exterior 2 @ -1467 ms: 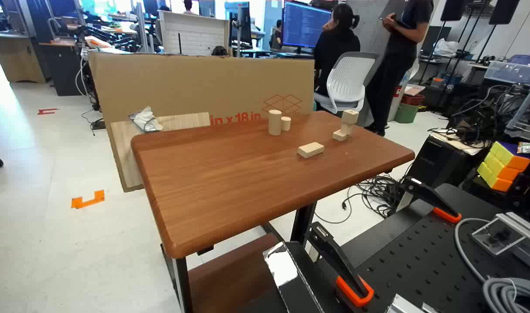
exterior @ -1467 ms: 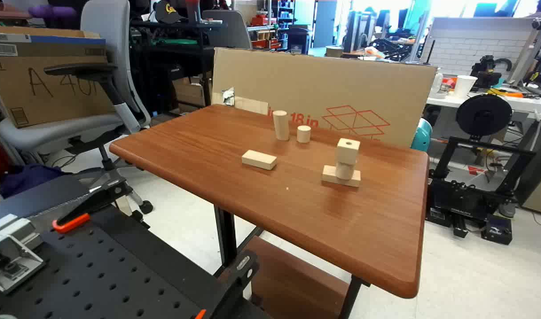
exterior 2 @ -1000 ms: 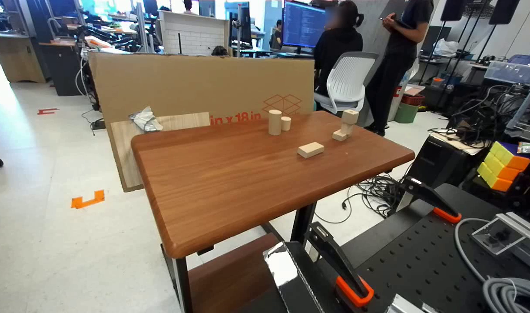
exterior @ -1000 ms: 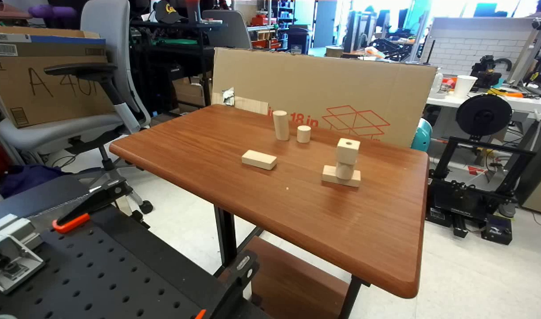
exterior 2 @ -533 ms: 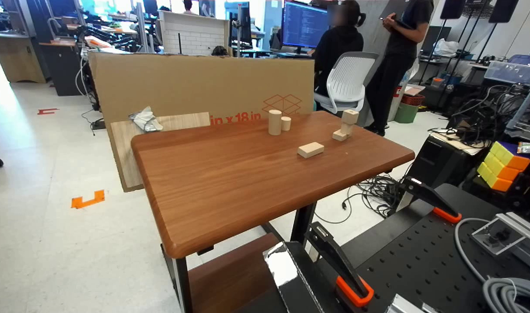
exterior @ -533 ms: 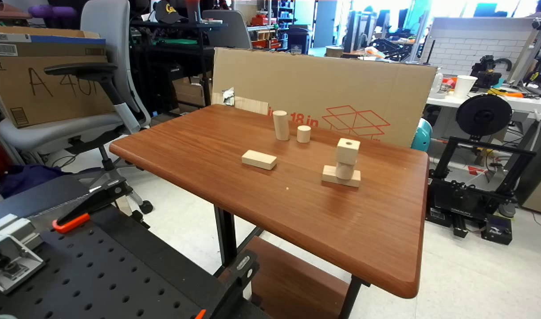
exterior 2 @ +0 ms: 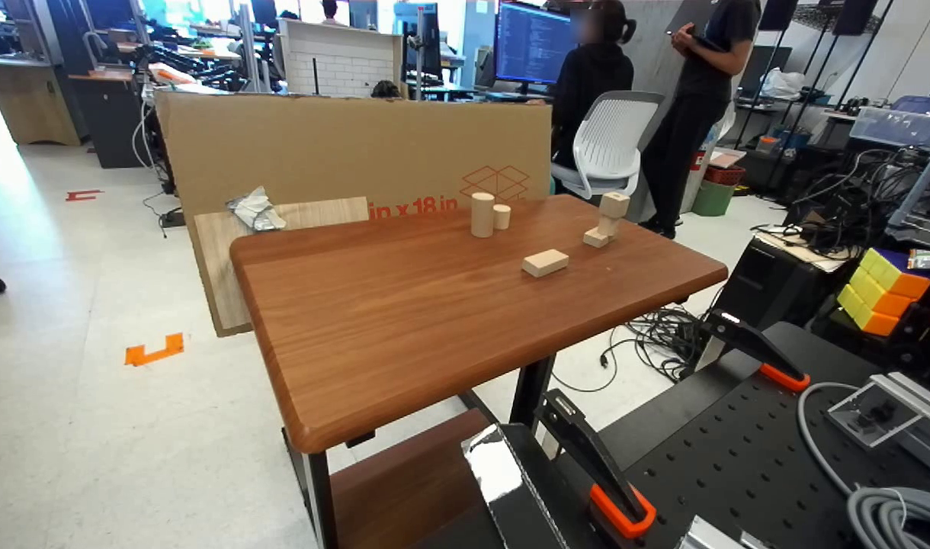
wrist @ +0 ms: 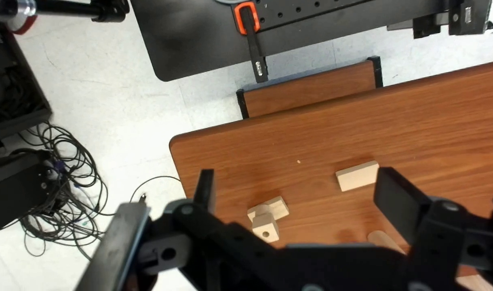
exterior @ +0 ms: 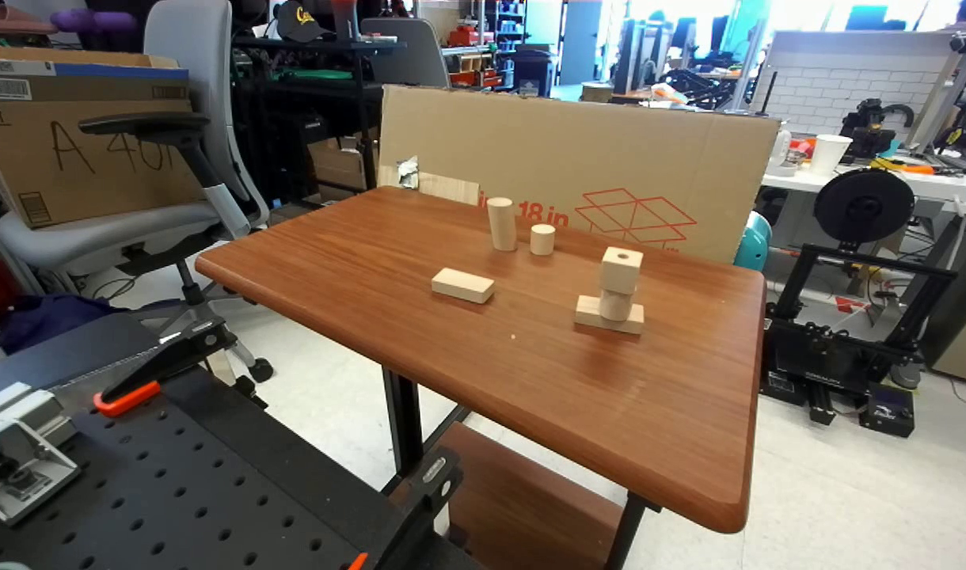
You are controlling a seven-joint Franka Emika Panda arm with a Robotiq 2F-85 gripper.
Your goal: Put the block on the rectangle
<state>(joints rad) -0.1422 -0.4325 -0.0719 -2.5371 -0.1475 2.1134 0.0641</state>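
Holding nothing: tool [wrist: 297,184] is spread wide in wrist view, fingers [wrist: 396,202] well apart. Block [exterior: 621,273] sits on top of a stubby cylinder [exterior: 615,307], which stands on a slab [exterior: 587,310], in both exterior views. Hole [exterior: 624,256] shows in its top face. Rectangle [exterior: 462,286] lies flat on the surface [exterior: 420,328], apart from that slab, block not on it yet. Tall peg [exterior: 502,226] and short peg [exterior: 541,240] stand near each other, toward the cardboard [exterior: 578,142].

wooden cylinder [wrist: 384,240] partly hidden behind the jaws
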